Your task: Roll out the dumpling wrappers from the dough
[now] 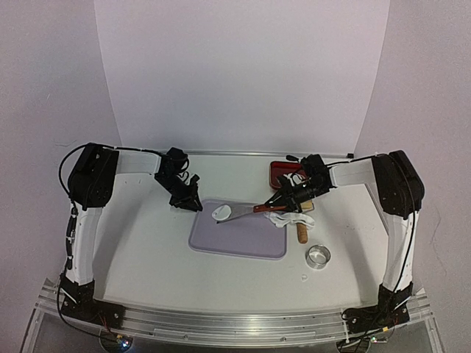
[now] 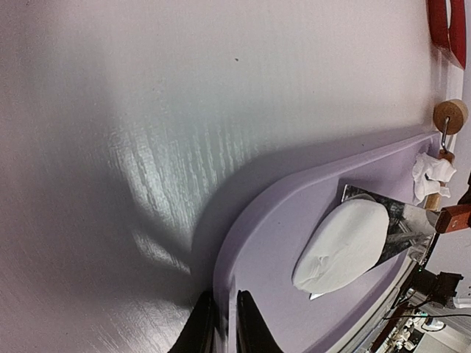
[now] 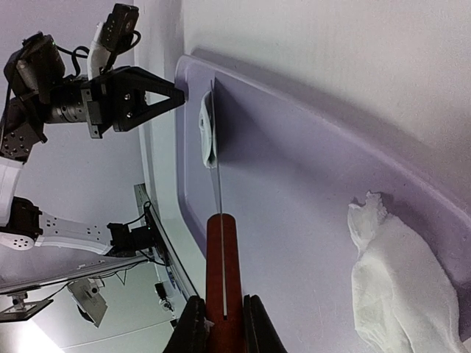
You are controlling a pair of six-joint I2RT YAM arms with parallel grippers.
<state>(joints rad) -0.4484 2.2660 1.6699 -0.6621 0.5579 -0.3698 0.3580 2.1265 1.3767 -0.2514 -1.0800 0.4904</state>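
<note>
One round white dumpling wrapper lies on the metal blade of a spatula, at the far left of the lavender mat. My right gripper is shut on the spatula's red-brown handle. The blade shows edge-on in the right wrist view, with the wrapper at its tip. My left gripper is shut on the mat's far left edge. A crumpled white cloth lies at the mat's right edge.
A wooden roller lies just right of the mat, next to the cloth. A metal ring cutter stands nearer the front right. A red tray sits at the back, behind my right gripper.
</note>
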